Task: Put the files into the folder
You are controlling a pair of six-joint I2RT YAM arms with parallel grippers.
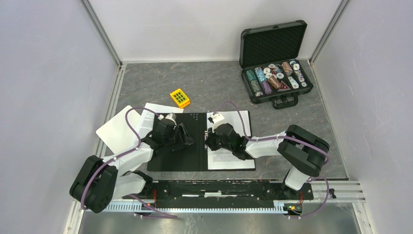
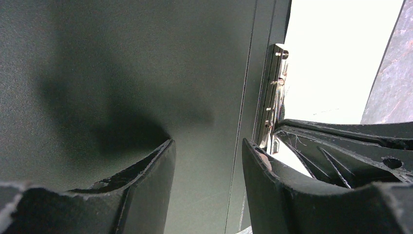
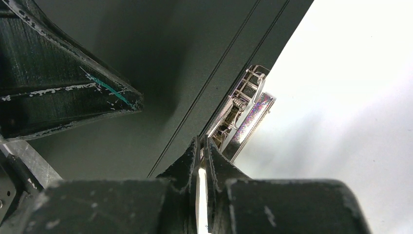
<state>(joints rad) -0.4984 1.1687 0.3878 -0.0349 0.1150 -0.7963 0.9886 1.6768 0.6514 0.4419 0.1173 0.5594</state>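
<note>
Your right gripper [image 3: 200, 146] is clenched, with only a thin pale sliver between its fingers; you cannot tell whether that is a pinched paper edge or just light. It sits right at the metal clip [image 3: 243, 109] on the spine of the folder [image 1: 187, 158], which lies open, black side up, in the middle of the table.

At 9 o'clock from it, your left gripper [image 2: 207, 142] stands released, jaws apart with nothing between them, low over the bare left cover.

One of the files [image 1: 231, 156] already lies on the right cover, at 3 o'clock from your right gripper, its inner edge by the clip. That is all the folder holds. Another printed sheet [image 1: 155, 108] lies outside, at 11 o'clock from your left gripper, beside the white clipboard [image 1: 116, 130].

You look to be seating the first sheet at the clip. Next you would likely need the clip to hold that edge, then fetch the outside sheet without creasing it.

At 1 o'clock from the folder, the open black case [image 1: 272, 46] holds rows of poker chips [image 1: 275, 78]. A small yellow block [image 1: 179, 97] sits at 12 o'clock.
</note>
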